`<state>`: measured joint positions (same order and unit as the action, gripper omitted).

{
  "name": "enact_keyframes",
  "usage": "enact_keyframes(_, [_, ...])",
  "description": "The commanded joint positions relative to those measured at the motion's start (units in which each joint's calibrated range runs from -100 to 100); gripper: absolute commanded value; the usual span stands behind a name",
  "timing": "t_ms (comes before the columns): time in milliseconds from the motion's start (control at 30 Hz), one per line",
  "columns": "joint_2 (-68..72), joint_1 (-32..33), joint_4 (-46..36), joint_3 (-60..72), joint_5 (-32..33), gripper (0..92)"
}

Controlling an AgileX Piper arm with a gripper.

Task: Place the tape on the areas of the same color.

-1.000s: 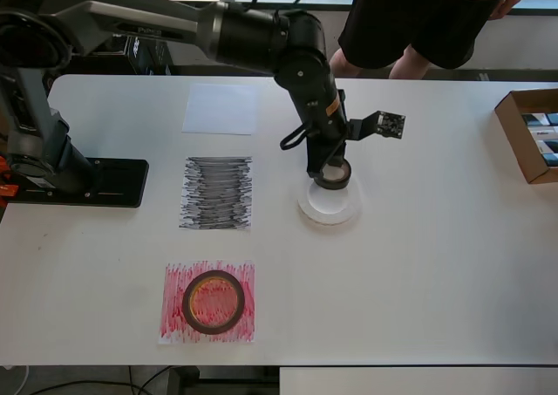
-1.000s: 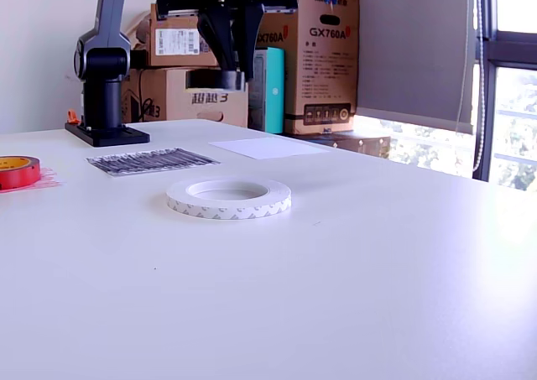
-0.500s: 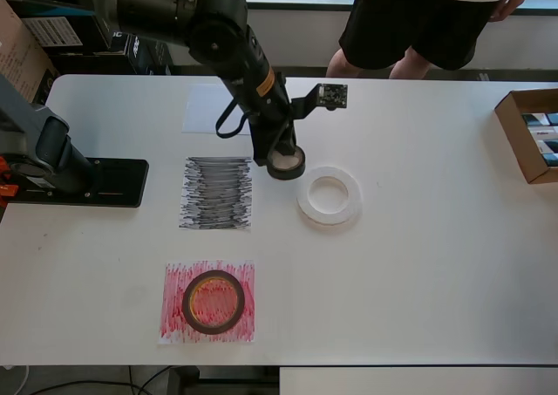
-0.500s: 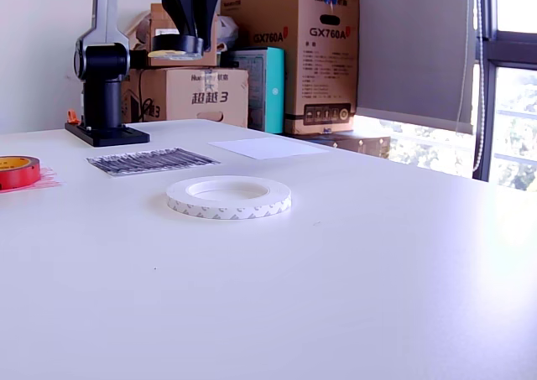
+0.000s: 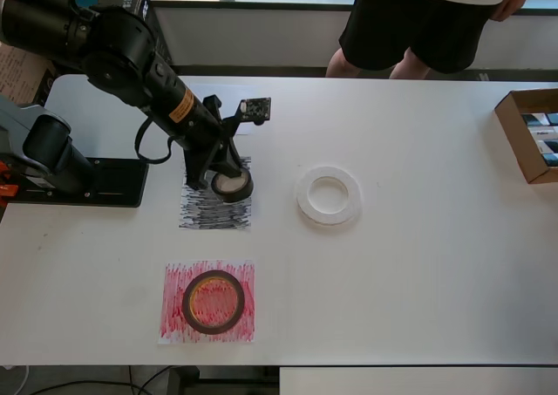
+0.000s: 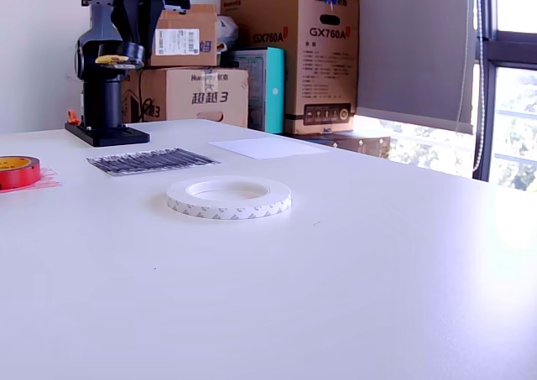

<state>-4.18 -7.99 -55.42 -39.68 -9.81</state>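
The hand (image 5: pixel 228 180), clamped on the black tape roll (image 5: pixel 232 186), should descend straight, centring on the black-scribbled patch (image 5: pixel 215 207) toward seven o'clock, before releasing.

Bright daylight floods my exterior view from the window (image 6: pixel 508 86) at its right, washing out the white table (image 6: pixel 377 296). My overhead view is evenly lit and sharp, shadows soft.
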Motion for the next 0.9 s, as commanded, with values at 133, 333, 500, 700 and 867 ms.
enact_keyframes(133, [-3.49,0.43,9.47,-15.43,-0.33,0.0])
enact_keyframes(333, [-3.30,1.38,16.94,-20.34,-0.41,0.0])
enact_keyframes(500, [-2.37,2.64,19.74,-22.16,-0.41,0.0])
enact_keyframes(700, [4.55,3.19,23.22,-20.70,-0.41,0.0])
enact_keyframes(867, [8.30,4.85,23.22,-18.70,-0.41,0.0])
